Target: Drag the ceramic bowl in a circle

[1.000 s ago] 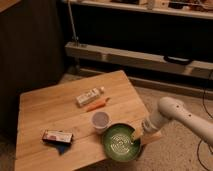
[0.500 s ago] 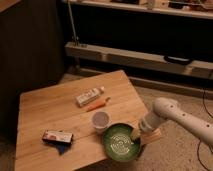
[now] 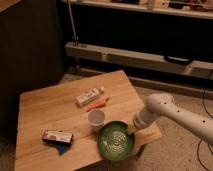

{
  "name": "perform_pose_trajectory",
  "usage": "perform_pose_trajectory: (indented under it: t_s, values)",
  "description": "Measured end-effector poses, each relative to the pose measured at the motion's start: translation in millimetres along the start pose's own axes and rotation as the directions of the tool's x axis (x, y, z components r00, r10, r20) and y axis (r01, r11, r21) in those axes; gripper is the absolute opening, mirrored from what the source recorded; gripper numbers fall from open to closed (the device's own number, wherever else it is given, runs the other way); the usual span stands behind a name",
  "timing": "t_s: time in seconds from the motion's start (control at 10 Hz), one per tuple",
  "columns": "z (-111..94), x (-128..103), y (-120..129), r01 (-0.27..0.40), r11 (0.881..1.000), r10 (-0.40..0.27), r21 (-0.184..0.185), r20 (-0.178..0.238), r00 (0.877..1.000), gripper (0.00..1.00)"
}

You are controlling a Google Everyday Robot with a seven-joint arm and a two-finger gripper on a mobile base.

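The ceramic bowl [image 3: 116, 142] is sitting at the near right edge of the wooden table [image 3: 45, 110], just in front of a small whitish cup [image 3: 96, 119]. The gripper [image 3: 132, 131] is reaching down from the white arm [image 3: 162, 107] to the bowl's right rim, apparently touching it; whether it is spread or closed cannot be told from here. To the left, a flat packet [image 3: 56, 136] is lying over something blue [image 3: 62, 148]. Farther back, an orange stick [image 3: 97, 105] and a pale box [image 3: 89, 96] are lying side by side. Dark shelving [image 3: 140, 57] is running behind the table.
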State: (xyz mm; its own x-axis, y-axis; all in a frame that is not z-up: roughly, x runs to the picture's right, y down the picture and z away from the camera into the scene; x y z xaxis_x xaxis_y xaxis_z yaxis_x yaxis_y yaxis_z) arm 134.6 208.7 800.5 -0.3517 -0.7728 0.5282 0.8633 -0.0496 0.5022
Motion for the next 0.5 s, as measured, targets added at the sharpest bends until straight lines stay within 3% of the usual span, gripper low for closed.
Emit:
perform_pose_trajectory:
  t_s: [0.3,0.5]
  values:
    - [1,55,1,-0.002,0.999,0.000,-0.034,-0.051,0.999,0.00]
    - [-11,83,0,-0.001,0.999,-0.003,-0.045,-0.088,0.996,0.00]
